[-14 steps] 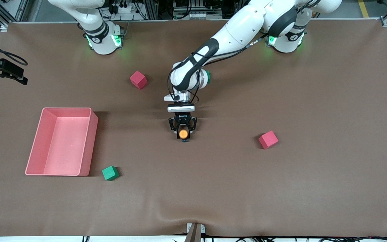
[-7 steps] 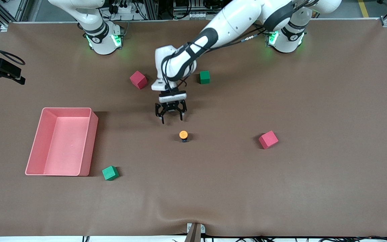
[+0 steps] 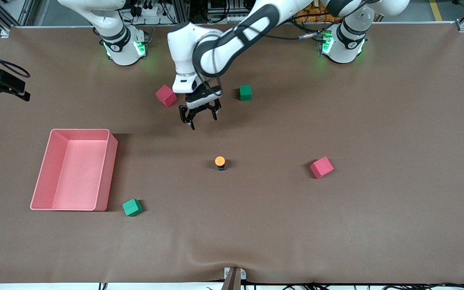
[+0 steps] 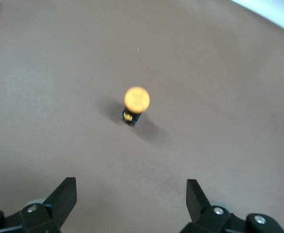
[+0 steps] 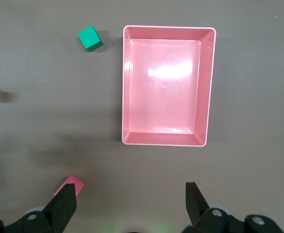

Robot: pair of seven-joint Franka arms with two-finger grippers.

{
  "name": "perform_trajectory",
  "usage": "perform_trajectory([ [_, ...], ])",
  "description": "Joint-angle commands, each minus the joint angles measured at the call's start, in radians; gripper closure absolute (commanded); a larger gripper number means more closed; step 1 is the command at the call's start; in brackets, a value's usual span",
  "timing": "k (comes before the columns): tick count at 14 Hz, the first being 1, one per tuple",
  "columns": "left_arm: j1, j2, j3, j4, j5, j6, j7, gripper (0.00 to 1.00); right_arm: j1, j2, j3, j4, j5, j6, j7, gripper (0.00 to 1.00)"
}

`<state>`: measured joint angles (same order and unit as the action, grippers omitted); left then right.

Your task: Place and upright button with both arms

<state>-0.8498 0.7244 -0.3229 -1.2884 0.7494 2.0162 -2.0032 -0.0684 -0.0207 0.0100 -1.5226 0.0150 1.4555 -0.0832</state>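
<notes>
Lifted away from the button [image 3: 220,162], left gripper [image 3: 199,117] over bare table [image 3: 377,221], jaws open and empty. Button upright, orange cap up, well clear of the jaws. Right gripper [image 5: 130,206] waiting above pink tray [image 5: 210,87], jaws open.

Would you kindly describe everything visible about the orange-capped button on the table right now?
The button is a tiny cylinder with a round orange cap, a black body with a small yellow mark, and a bluish end against the brown table cover. It looks like plastic. It stands upright, cap up, near the table's middle, alone and casting a short shadow. Nothing touches it but the cover. The left claw hangs open above the table, farther from the front camera, clear of the button.
</notes>
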Motion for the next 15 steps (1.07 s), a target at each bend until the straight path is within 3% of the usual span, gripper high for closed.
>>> perform_trajectory([
  [1, 0.092, -0.162, -0.013, -0.038, -0.157, -0.075, 0.143, 0.00, -0.028, -0.016, 0.019, -0.002, 0.007, -0.007, -0.016, 0.00],
  [7, 0.360, -0.443, -0.013, -0.040, -0.502, -0.345, 0.654, 0.00, -0.030, -0.016, 0.016, -0.002, 0.008, -0.009, -0.018, 0.00],
  [15, 0.719, -0.611, -0.012, -0.040, -0.610, -0.616, 1.271, 0.00, -0.028, -0.016, 0.018, -0.002, 0.013, -0.007, -0.018, 0.00],
])
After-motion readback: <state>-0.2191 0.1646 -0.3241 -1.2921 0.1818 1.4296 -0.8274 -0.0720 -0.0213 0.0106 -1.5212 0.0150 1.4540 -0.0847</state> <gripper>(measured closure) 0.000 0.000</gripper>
